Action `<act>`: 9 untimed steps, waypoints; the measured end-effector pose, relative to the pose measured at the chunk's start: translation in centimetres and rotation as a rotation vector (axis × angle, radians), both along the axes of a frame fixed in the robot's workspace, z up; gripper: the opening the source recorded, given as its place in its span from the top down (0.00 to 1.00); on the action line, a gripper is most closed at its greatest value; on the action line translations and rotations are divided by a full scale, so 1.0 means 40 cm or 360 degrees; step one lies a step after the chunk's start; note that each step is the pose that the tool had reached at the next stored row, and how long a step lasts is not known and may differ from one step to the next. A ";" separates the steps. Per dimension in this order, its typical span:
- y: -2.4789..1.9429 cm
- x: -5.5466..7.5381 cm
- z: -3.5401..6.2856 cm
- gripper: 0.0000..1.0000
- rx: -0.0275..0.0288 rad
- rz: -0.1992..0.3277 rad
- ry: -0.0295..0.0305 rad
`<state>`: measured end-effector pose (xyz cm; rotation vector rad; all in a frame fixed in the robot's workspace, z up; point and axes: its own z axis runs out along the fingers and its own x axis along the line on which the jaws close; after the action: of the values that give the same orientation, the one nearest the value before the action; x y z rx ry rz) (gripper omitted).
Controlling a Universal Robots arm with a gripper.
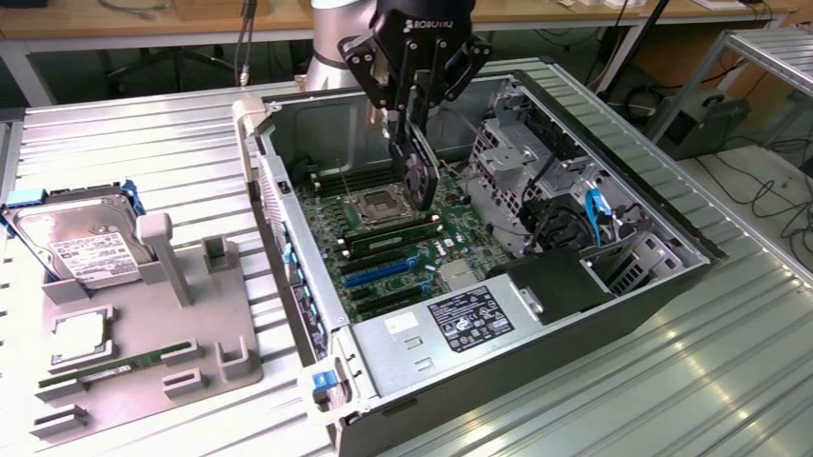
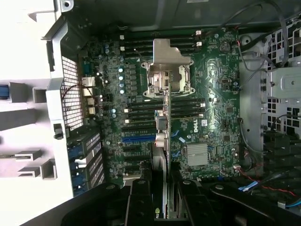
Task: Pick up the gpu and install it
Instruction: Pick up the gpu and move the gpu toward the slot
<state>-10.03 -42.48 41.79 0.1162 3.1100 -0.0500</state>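
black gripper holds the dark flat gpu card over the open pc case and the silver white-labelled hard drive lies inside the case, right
No: the exterior view shows the silver white-labelled hard drive on the grey plastic holder outside the open pc case, at that view's left. The black gripper does hold the dark flat gpu card over the case.

Ribbed metal tabletop (image 1: 152,143), wooden bench (image 1: 76,24) behind, cabled floor (image 1: 757,195)

Ext. view top crops arm (image 1: 333,43); gpu (image 1: 421,171) fan side hidden.
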 end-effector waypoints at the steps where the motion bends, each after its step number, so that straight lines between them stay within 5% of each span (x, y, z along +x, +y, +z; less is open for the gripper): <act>1: 0.000 0.001 0.000 0.74 -0.00004 0.0000 0.00000; 9: 0.000 0.009 -0.002 0.74 -0.00023 0.0000 0.00000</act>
<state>-9.67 -42.48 41.69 0.1162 3.1099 -0.0523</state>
